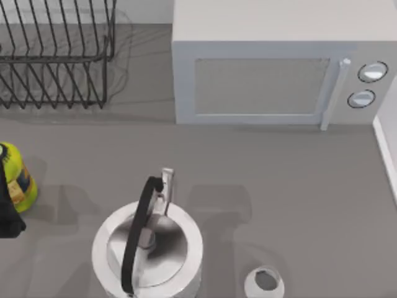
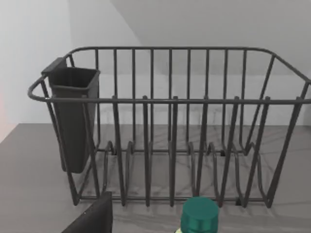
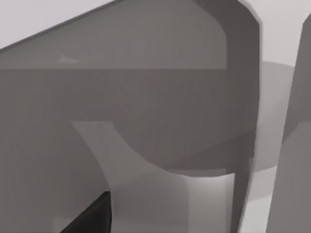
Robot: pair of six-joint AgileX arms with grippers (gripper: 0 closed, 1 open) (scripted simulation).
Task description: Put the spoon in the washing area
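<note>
The spoon is out of view. A dark part of my left gripper sits at the table's left edge, beside a yellow bottle. In the left wrist view that gripper shows as a dark corner next to the bottle's green cap, facing the wire dish rack. A dark corner of my right gripper shows in the right wrist view, close to smooth grey curved walls. I cannot tell whether these belong to the washing area.
A steel kettle with a black handle stands at front centre, and a small white cup to its right. The microwave fills the back right and the dish rack the back left. A white rim runs along the right edge.
</note>
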